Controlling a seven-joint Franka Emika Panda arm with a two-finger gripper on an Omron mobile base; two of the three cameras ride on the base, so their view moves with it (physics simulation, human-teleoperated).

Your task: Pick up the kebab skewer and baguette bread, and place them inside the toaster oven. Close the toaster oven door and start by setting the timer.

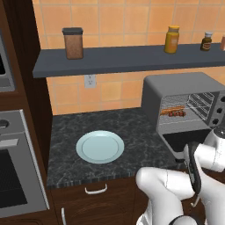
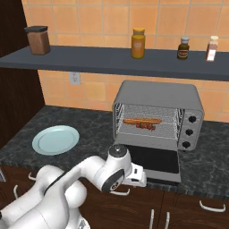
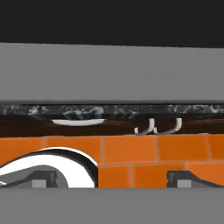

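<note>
The toaster oven [image 2: 156, 91] stands on the counter with its door [image 2: 154, 162] folded down flat. On its wire rack lie the baguette bread [image 2: 142, 121] and, just in front of it, the kebab skewer [image 2: 145, 127]; both also show in the left base view, baguette [image 1: 172, 109] and skewer [image 1: 177, 114]. My hand [image 2: 135, 175] sits low at the door's front left corner, by the counter edge. In the hand view the gripper [image 3: 113, 180] is open with nothing between its fingertips [image 3: 43, 179], and the door's grey frame [image 3: 112, 72] spans the picture close ahead.
A pale blue plate [image 1: 100, 146] lies bare on the dark counter [image 1: 70, 132] left of the oven. A shelf [image 2: 112, 60] above carries jars and bottles. Cabinet handles [image 3: 157, 127] and an orange tiled floor [image 3: 131, 151] lie below the counter edge. A built-in wall oven [image 1: 13, 176] is at far left.
</note>
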